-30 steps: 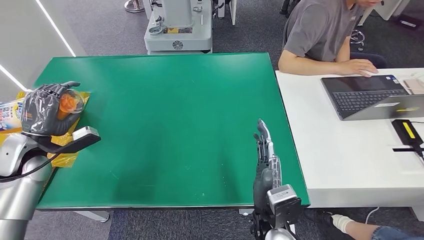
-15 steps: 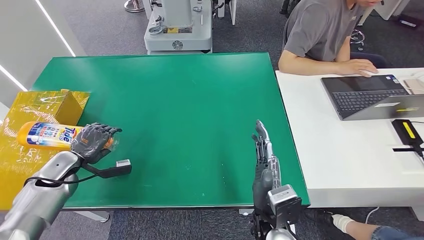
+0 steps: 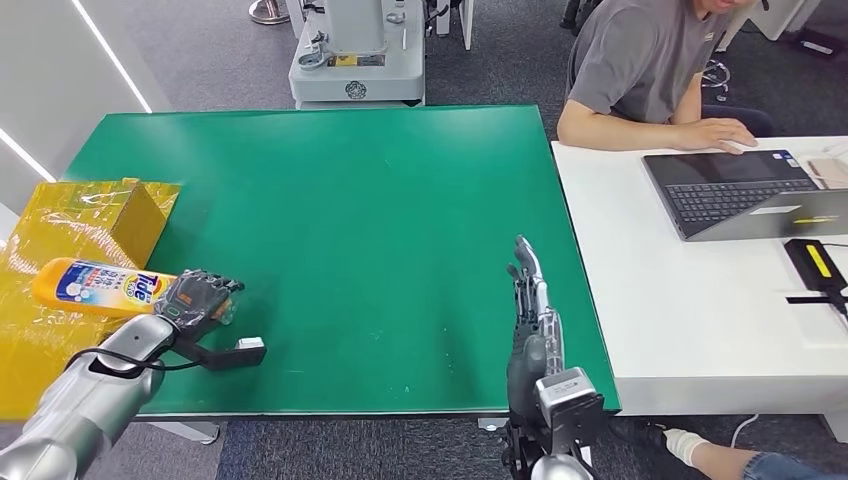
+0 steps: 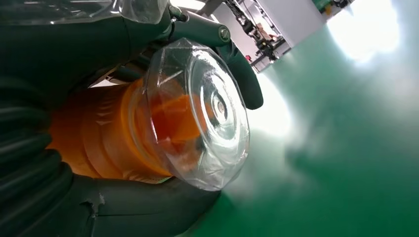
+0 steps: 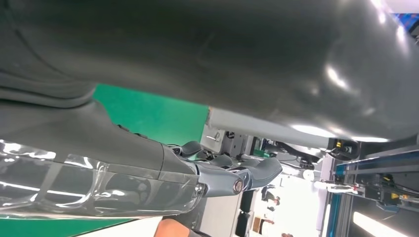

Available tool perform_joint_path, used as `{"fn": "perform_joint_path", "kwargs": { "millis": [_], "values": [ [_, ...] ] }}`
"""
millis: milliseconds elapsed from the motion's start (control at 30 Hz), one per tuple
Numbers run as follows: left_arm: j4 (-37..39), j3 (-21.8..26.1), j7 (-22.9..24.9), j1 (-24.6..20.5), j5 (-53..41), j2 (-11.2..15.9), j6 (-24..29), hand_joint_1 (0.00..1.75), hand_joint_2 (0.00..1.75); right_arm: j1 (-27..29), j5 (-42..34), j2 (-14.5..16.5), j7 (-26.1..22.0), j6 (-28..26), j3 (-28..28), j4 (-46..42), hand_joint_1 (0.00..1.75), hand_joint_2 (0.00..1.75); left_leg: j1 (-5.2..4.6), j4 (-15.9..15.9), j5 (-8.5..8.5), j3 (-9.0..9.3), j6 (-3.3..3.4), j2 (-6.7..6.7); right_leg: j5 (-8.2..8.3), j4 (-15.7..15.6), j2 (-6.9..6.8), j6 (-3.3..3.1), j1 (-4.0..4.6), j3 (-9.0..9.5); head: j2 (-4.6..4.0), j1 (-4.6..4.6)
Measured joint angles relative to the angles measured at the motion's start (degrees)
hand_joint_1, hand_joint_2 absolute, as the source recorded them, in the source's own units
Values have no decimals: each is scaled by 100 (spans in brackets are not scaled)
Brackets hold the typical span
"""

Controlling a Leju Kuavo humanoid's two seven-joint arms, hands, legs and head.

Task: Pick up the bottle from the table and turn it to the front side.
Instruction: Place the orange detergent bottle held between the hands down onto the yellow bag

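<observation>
I see the left hand wrapped around the bottle at its clear-capped end — the bottle lies sideways over the green table's left edge. The right hand stands at the near edge, fingers straight, holding nothing.

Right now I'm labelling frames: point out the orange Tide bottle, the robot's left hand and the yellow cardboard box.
orange Tide bottle [image 3: 95,284], head view, on its blue-and-white label.
left hand [image 3: 197,298], head view, on the dark knuckles gripping the bottle's cap end.
yellow cardboard box [image 3: 125,210], head view, on its top face.
</observation>
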Motion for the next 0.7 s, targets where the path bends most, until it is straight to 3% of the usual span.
{"fn": "perform_joint_path", "kwargs": {
  "millis": [633,700],
  "values": [
    [394,-41,238,-235,-156,-208,-47,175,175,-9,114,2,0,19,-10,5,0,0,0,0,6,2,-5,-5,1,2,-5,-1,0,4,0,-1],
    [417,-41,242,-251,-157,-228,-52,95,175,-15,122,7,0,32,-23,14,0,0,0,0,6,2,-5,-5,1,2,-6,-1,0,4,0,-1]
  ]
}}
